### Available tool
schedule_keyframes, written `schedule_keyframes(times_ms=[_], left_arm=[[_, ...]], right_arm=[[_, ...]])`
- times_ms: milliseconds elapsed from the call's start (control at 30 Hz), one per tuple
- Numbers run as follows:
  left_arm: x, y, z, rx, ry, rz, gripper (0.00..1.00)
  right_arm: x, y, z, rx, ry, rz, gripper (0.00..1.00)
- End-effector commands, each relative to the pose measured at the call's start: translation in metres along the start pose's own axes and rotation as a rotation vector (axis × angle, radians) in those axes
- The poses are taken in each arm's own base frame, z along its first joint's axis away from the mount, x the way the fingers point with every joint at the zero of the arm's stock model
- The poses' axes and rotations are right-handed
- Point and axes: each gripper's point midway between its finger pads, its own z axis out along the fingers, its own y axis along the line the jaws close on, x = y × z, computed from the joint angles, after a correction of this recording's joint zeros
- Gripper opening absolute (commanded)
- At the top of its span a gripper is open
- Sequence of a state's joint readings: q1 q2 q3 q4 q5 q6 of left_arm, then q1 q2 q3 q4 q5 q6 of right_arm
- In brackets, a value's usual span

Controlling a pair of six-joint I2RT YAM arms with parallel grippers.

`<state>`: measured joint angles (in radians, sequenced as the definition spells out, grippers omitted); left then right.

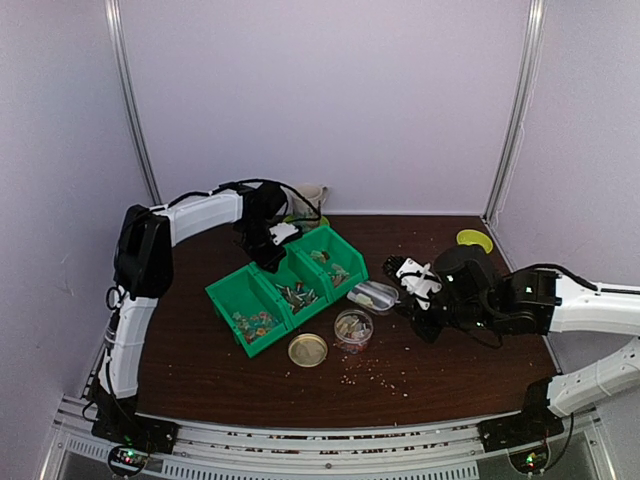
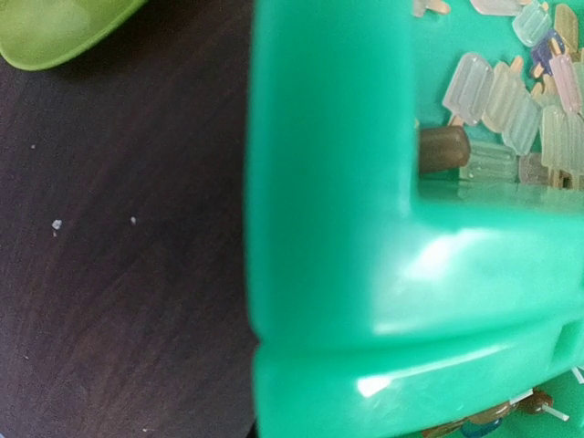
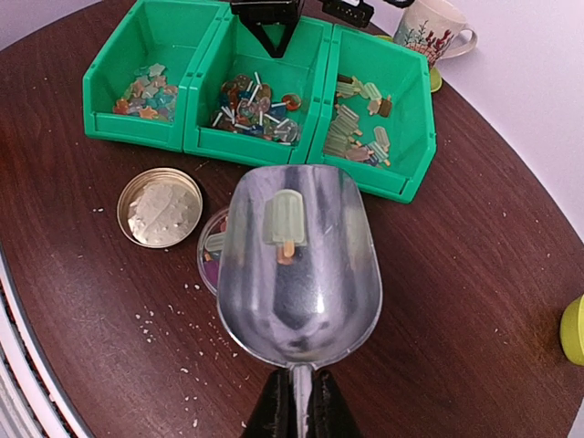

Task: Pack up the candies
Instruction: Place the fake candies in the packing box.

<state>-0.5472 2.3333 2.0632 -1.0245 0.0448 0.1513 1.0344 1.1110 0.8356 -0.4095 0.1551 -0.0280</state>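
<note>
Three joined green bins [image 3: 258, 151] hold the candies [image 3: 251, 105]: small mixed pieces on the left, lollipop shapes in the middle, pale popsicle shapes on the right [image 2: 506, 100]. My right gripper [image 3: 299, 401] is shut on the handle of a metal scoop [image 3: 297, 274]. One pale green popsicle candy [image 3: 285, 219] lies in the scoop. The scoop hangs over a small clear jar [image 1: 353, 328], mostly hidden in the right wrist view. The jar's round tan lid [image 3: 161, 207] lies beside it. My left gripper [image 1: 268, 258] is shut on the back wall of the middle bin [image 2: 328, 274].
A patterned mug [image 3: 433, 27] stands on a lime saucer [image 2: 55, 27] behind the bins. A yellow-green disc [image 1: 474, 240] lies at the table's back right. Crumbs [image 1: 375, 375] are scattered on the dark wooden table [image 1: 450, 350] near the jar and lid.
</note>
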Motion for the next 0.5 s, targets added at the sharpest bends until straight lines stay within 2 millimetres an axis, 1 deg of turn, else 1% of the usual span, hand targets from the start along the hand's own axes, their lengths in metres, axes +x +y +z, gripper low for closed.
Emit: schedule_keyframes(times_ms=[0, 133, 367, 467], left_arm=[[-0.032, 0.01, -0.022, 0.004, -0.117, 0.011, 0.0], [-0.033, 0.009, -0.015, 0.011, -0.111, 0.016, 0.0], [-0.029, 0.004, -0.003, 0.041, -0.093, 0.019, 0.05], [-0.028, 0.005, -0.002, 0.037, -0.088, 0.019, 0.09]], right_arm=[[-0.007, -0.002, -0.006, 0.025, 0.008, 0.008, 0.0], [-0.006, -0.003, -0.008, 0.03, 0.033, 0.001, 0.0], [-0.005, -0.005, -0.008, 0.041, 0.073, -0.013, 0.0], [-0.005, -0.005, -0.007, 0.044, 0.085, -0.012, 0.0]])
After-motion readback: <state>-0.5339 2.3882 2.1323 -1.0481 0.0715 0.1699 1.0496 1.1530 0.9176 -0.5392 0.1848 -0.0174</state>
